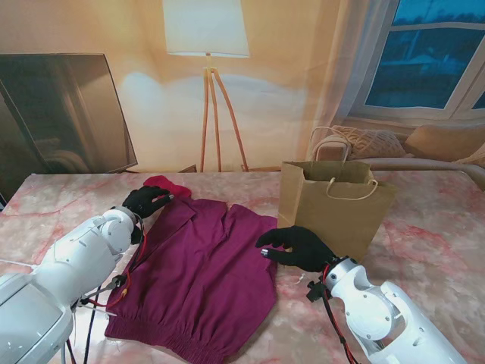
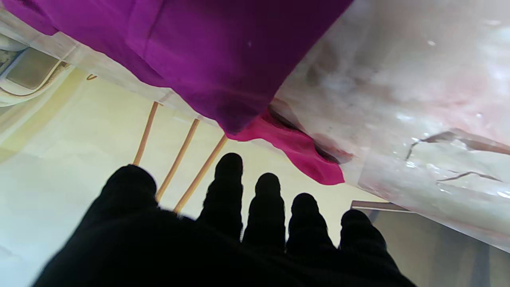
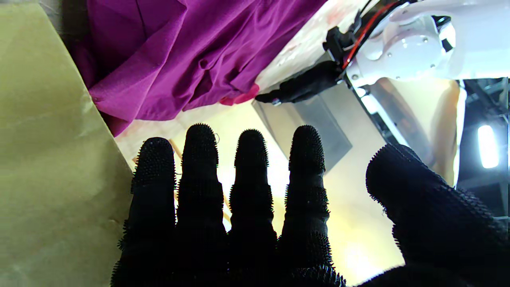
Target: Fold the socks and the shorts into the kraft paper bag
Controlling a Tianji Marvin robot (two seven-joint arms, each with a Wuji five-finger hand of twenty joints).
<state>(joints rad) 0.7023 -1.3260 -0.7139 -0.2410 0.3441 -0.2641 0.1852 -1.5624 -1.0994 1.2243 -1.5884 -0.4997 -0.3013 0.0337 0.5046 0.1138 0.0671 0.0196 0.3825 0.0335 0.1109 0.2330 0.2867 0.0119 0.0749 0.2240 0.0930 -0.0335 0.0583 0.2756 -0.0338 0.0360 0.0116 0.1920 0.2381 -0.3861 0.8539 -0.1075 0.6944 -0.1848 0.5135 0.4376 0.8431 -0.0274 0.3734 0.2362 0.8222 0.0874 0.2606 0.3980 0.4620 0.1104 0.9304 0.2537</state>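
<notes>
Magenta shorts (image 1: 201,280) lie flat between both spread, empty hands — left hand (image 1: 146,201), right hand (image 1: 297,247) — kraft paper bag (image 1: 333,205) upright beside them.

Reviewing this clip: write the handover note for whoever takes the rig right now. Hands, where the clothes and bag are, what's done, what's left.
Left hand: open, holding nothing, at the far left corner of the shorts, beside the red sock.
Right hand: open, empty, over the shorts' right edge, just in front of the kraft paper bag.
Shorts lie spread flat on the table, unfolded, waistband nearest me.
The sock peeks out at the shorts' far edge; I can make out only one red piece.
Bag stands upright and open, right of the shorts; its inside is not visible.
Done: nothing folded yet.
Left: fold the shorts and sock, bag both.
</notes>
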